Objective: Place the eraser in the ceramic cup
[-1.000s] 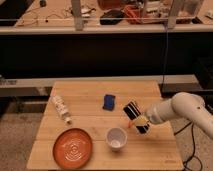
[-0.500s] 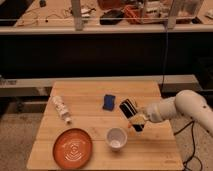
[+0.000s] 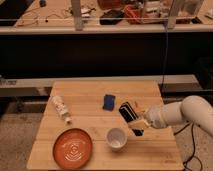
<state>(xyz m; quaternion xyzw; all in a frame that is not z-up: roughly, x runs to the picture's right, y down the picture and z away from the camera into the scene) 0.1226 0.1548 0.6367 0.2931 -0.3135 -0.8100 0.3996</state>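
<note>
On the wooden table [image 3: 90,92], almost nothing on the left side differs from half a second ago: the small pale bottle [image 3: 62,108] lies in the same place near the left edge, and the orange plate [image 3: 73,148] sits in the same place at the front. The white cup [image 3: 116,138] also has not moved; it stands upright, just right of the plate, with its pale inside facing up. The small blue block [image 3: 108,102] lies behind the cup, near the table's middle, as before.

What differs is on the right. The white arm [image 3: 185,114] comes in from the right edge, and the gripper [image 3: 137,122] is now slightly closer to the cup than before. It is closed on the eraser [image 3: 129,113], a long black block with a pale stripe along its length. The eraser is tilted, its upper end leaning toward the blue block, and it hangs above the table, just right of the cup and a little behind it, not over the opening. Nothing stands between the eraser and the cup. Behind the table runs a dark bench [image 3: 100,20] with cables and tools.
</note>
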